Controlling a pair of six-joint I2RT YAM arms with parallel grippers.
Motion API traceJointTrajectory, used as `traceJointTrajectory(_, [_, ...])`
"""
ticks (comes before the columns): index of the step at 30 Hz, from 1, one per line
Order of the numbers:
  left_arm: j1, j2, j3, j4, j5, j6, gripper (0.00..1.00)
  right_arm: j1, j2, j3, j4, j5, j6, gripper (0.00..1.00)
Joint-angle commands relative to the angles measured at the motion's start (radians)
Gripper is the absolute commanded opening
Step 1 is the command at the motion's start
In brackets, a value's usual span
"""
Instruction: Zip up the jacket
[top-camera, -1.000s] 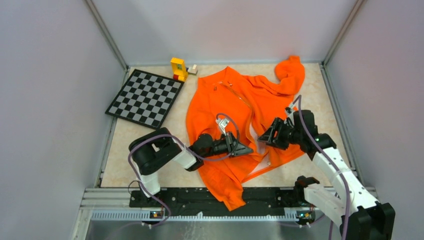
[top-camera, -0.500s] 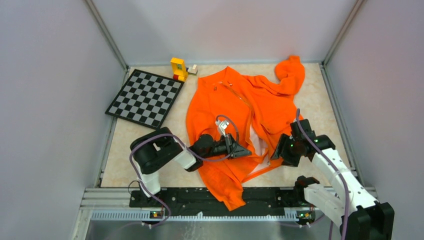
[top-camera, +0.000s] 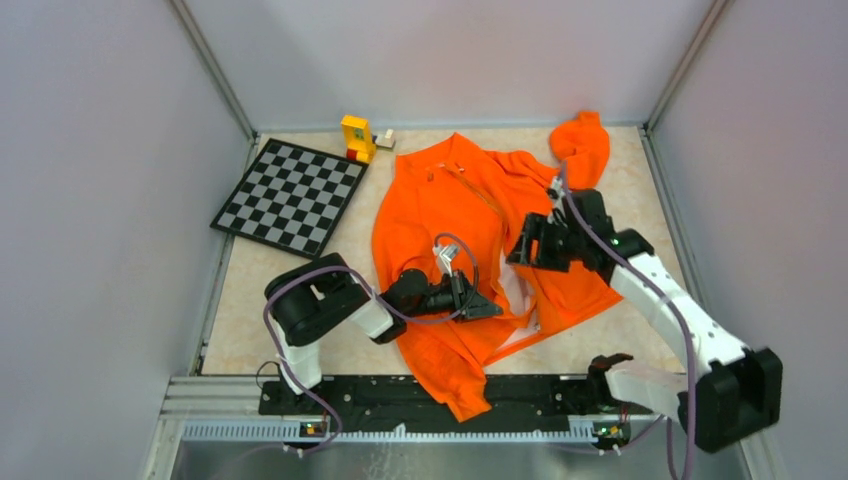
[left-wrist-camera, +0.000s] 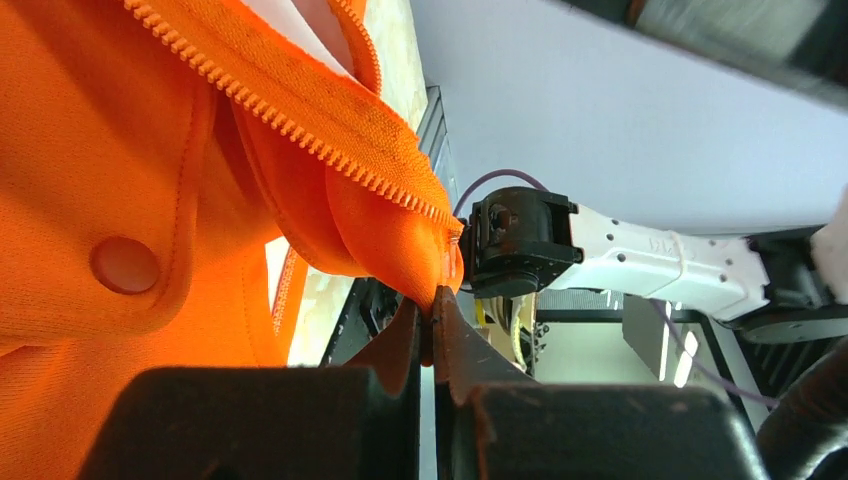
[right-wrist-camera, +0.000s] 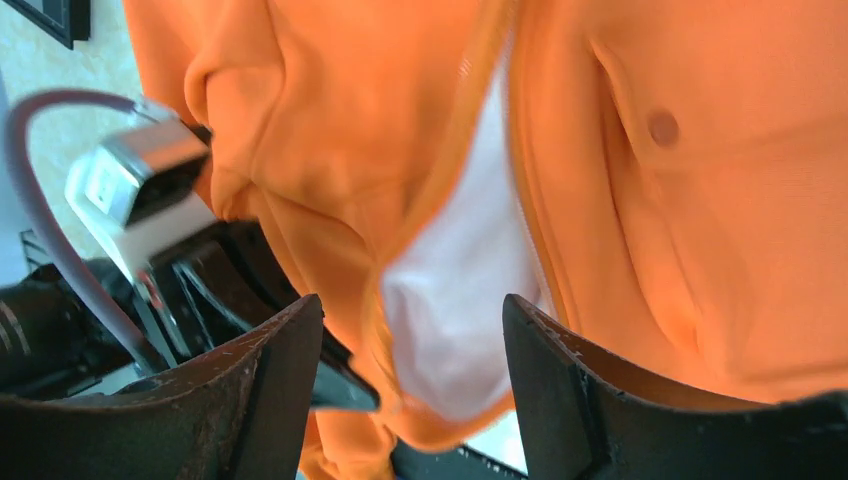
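The bright orange jacket (top-camera: 455, 215) lies spread over the middle of the table, its front parted and pale lining (top-camera: 516, 290) showing at the lower part. My left gripper (top-camera: 492, 311) is shut on the jacket's left zipper edge near the hem; in the left wrist view the toothed zipper edge (left-wrist-camera: 300, 130) runs down into the closed fingers (left-wrist-camera: 432, 318). My right gripper (top-camera: 521, 247) is open and empty, hovering above the jacket's right front panel. In the right wrist view its fingers (right-wrist-camera: 280, 350) frame the lining (right-wrist-camera: 460, 290).
A checkerboard (top-camera: 291, 194) lies at the back left. A yellow block piece (top-camera: 357, 138) with small blocks stands behind it. A bunched sleeve (top-camera: 583, 140) lies at the back right. Grey walls enclose the table; the black base rail (top-camera: 420, 395) runs along the near edge.
My right gripper has moved toward the back of the table over the jacket's right front panel. My left gripper has held its grip and barely moved.
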Motion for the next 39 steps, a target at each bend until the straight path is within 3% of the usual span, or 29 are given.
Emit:
traceJointTrajectory(1, [-0.01, 0.002, 0.01, 0.013, 0.011, -0.009, 0.0, 0.12, 0.212, 0.186, -0.003, 0.198, -0.069, 0.65])
traceJointTrajectory(5, [-0.031, 0.006, 0.023, 0.0, 0.007, -0.021, 0.01, 0.187, 0.342, 0.22, -0.047, 0.256, -0.069, 0.65])
traceJointTrajectory(9, [-0.061, -0.006, 0.026, -0.017, 0.003, -0.006, 0.27, 0.197, 0.314, 0.133, 0.008, 0.236, -0.051, 0.65])
traceJointTrajectory(11, [-0.062, -0.048, 0.003, -0.069, -0.016, 0.023, 0.46, 0.199, 0.295, 0.092, 0.022, 0.217, -0.045, 0.65])
traceJointTrajectory(14, [-0.048, -0.158, -0.028, -0.243, -0.066, 0.099, 0.71, 0.198, 0.253, 0.033, 0.023, 0.21, -0.042, 0.64])
traceJointTrajectory(17, [-0.017, -0.278, -0.024, -0.471, -0.118, 0.204, 0.85, 0.199, 0.183, -0.011, 0.013, 0.212, -0.045, 0.63])
traceJointTrajectory(21, [0.057, -0.392, 0.023, -0.684, -0.156, 0.287, 0.84, 0.2, 0.06, -0.057, 0.042, 0.155, -0.038, 0.63])
traceJointTrajectory(24, [0.107, -0.392, 0.061, -0.71, -0.18, 0.286, 0.87, 0.203, -0.029, -0.078, 0.05, 0.186, -0.019, 0.65])
traceJointTrajectory(30, [0.175, -0.116, 0.354, -0.792, -0.003, 0.275, 0.85, 0.22, -0.1, -0.113, 0.065, 0.24, 0.025, 0.65])
traceJointTrajectory(34, [0.171, 0.025, 0.52, -0.874, -0.015, 0.316, 0.77, 0.345, -0.114, -0.089, 0.038, 0.345, 0.036, 0.65])
traceJointTrajectory(39, [0.174, 0.111, 0.629, -0.924, -0.086, 0.408, 0.76, 0.526, -0.155, -0.094, 0.037, 0.54, 0.06, 0.66])
